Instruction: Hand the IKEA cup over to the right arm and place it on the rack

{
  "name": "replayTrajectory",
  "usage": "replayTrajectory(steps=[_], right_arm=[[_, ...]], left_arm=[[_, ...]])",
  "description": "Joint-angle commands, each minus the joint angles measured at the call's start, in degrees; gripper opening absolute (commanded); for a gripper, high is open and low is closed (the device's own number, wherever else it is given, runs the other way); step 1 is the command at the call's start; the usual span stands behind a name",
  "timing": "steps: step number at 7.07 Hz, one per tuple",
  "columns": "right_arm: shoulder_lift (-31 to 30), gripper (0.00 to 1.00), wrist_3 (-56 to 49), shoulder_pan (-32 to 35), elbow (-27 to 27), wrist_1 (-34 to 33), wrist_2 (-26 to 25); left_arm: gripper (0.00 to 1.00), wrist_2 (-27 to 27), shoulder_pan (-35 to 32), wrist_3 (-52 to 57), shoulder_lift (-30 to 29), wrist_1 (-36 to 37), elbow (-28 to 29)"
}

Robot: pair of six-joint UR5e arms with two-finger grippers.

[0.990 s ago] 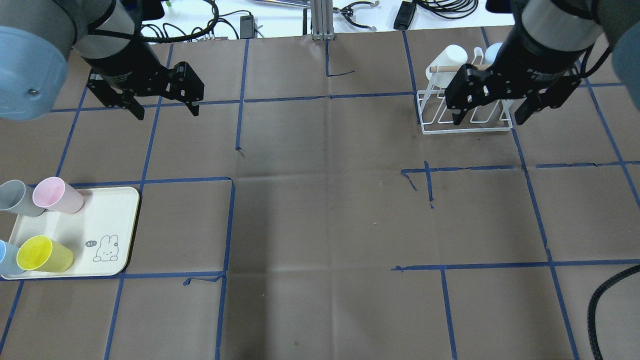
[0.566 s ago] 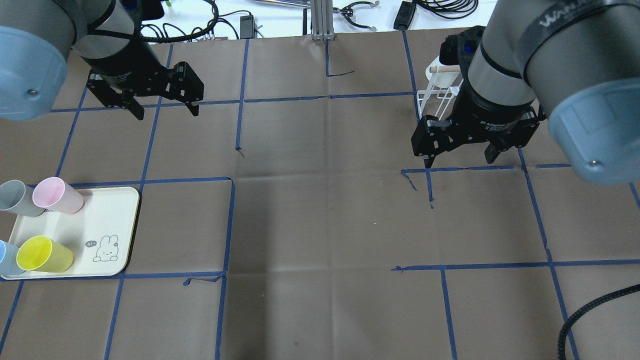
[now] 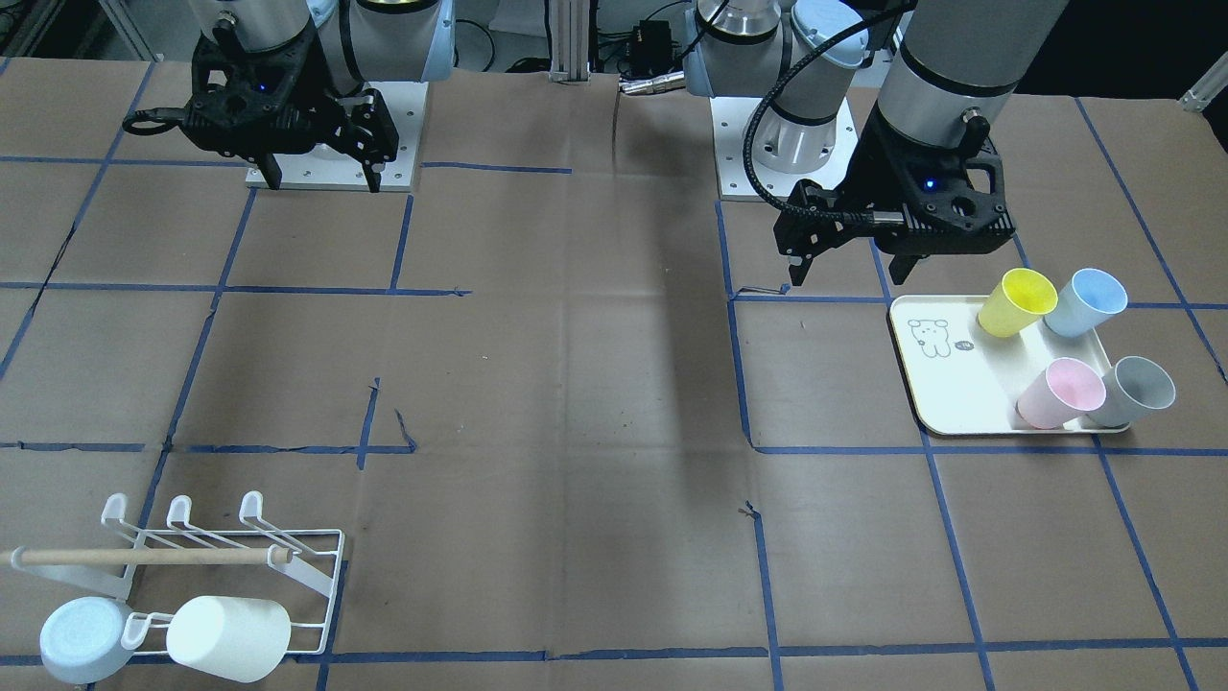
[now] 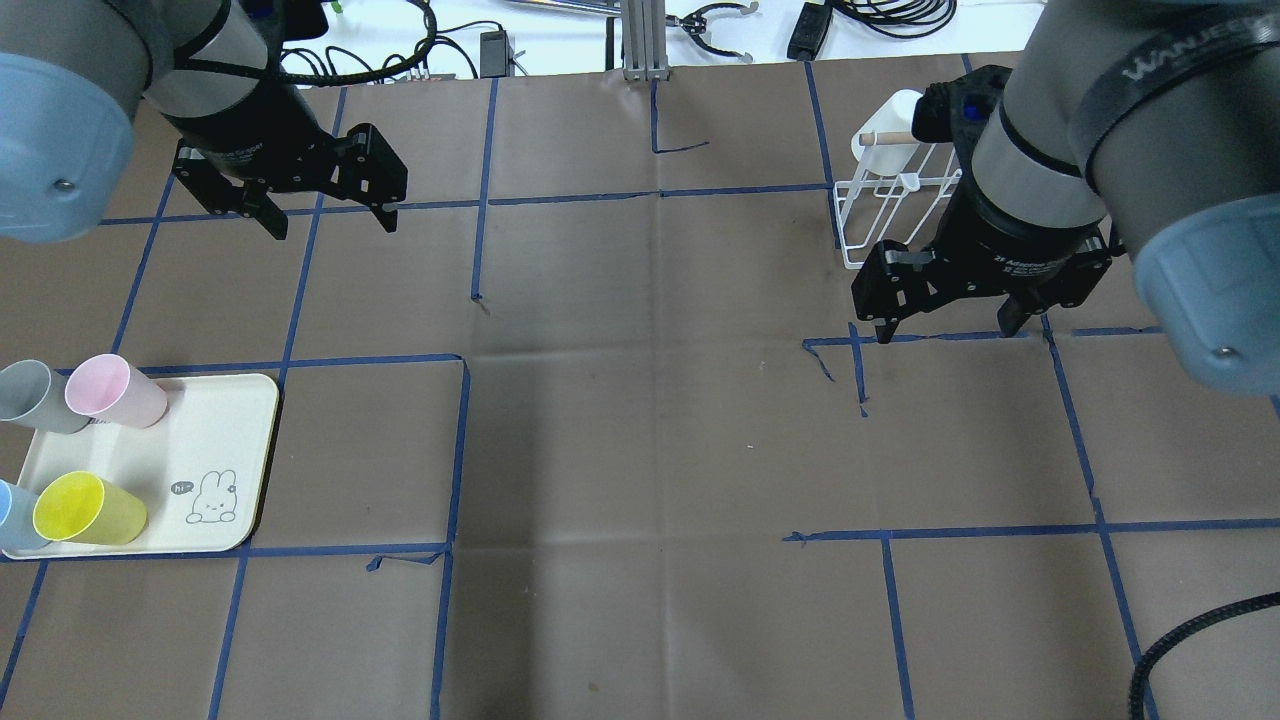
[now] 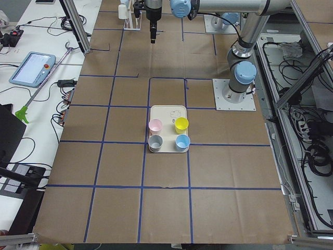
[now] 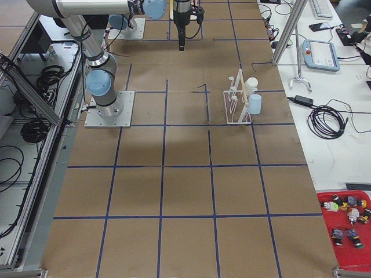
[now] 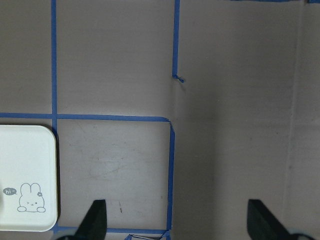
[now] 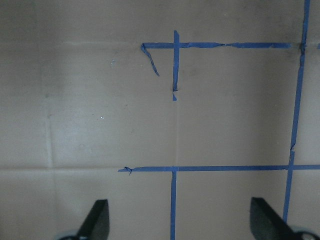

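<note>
Several IKEA cups stand upright on a cream tray [image 4: 225, 420] at the left: pink [image 4: 112, 388], grey [image 4: 32, 395], yellow [image 4: 85, 508] and pale blue [image 4: 10, 515]. My left gripper [image 4: 332, 222] is open and empty, to the right of the tray. My right gripper [image 4: 946, 328] is open and empty, just in front of the white wire rack [image 4: 868, 215]. The rack [image 3: 230, 557] holds a white cup [image 3: 228, 638] and a pale blue cup [image 3: 82, 638] on its prongs. In the front view my left gripper [image 3: 849, 274] hangs near the tray [image 3: 950, 384] and my right gripper [image 3: 324, 180] is open.
Brown paper with blue tape lines covers the table [image 4: 640, 430]. A ribbed black cable [image 4: 1190, 630] loops in at the near right. Cables and gear lie past the far edge [image 4: 700, 30]. The left wrist view shows the tray's bunny corner [image 7: 27, 175].
My right arm has drawn back from over the rack toward the robot's side, still open and empty. The left arm and the cups have not moved.
</note>
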Motion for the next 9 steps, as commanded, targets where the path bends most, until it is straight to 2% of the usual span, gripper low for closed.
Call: replayTrajectory(steps=[1, 9], right_arm=[[-0.2, 1.0, 0.0, -1.0, -0.4, -0.8, 0.0], [0.1, 1.0, 0.0, -1.0, -0.7, -0.2, -0.3]], left_arm=[[0.99, -0.1, 0.0, 0.1, 0.0, 0.0, 0.0], [0.99, -0.1, 0.0, 0.1, -0.1, 0.1, 0.1]])
